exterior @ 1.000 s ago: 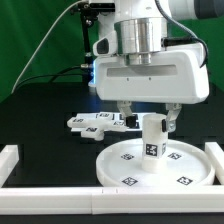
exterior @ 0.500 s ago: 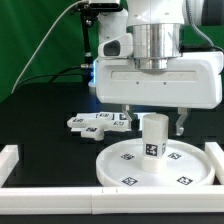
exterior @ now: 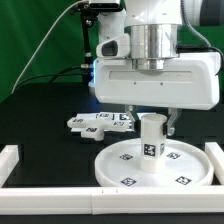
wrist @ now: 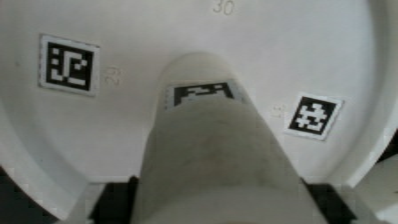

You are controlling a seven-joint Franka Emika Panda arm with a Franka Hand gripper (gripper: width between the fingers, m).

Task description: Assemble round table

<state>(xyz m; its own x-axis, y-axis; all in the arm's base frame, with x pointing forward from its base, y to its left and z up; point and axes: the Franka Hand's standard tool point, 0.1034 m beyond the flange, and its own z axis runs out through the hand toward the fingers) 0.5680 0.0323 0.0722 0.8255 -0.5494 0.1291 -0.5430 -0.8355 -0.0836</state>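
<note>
The large rimmed round disc (exterior: 118,172) lies flat on the black table at the front. The short thick leg (exterior: 152,136) stands upright on its middle, with a tag on its side. My gripper (exterior: 150,122) hangs straight above the leg, one finger on each side of its upper part. In the wrist view the leg (wrist: 222,150) fills the middle over the disc (wrist: 160,40). My gripper (wrist: 222,205) has its dark pads (wrist: 116,200) pressed against both sides of the leg, shut on it.
Flat white pieces with several tags (exterior: 98,121) lie on the table behind the disc. A white wall (exterior: 50,196) runs along the front, with raised ends at the exterior view's left (exterior: 8,160) and right (exterior: 215,150).
One second ago the hand was turned around the leg. Half a second ago it was square with the fingers spread wide. Now the fingers have closed in against the leg.
</note>
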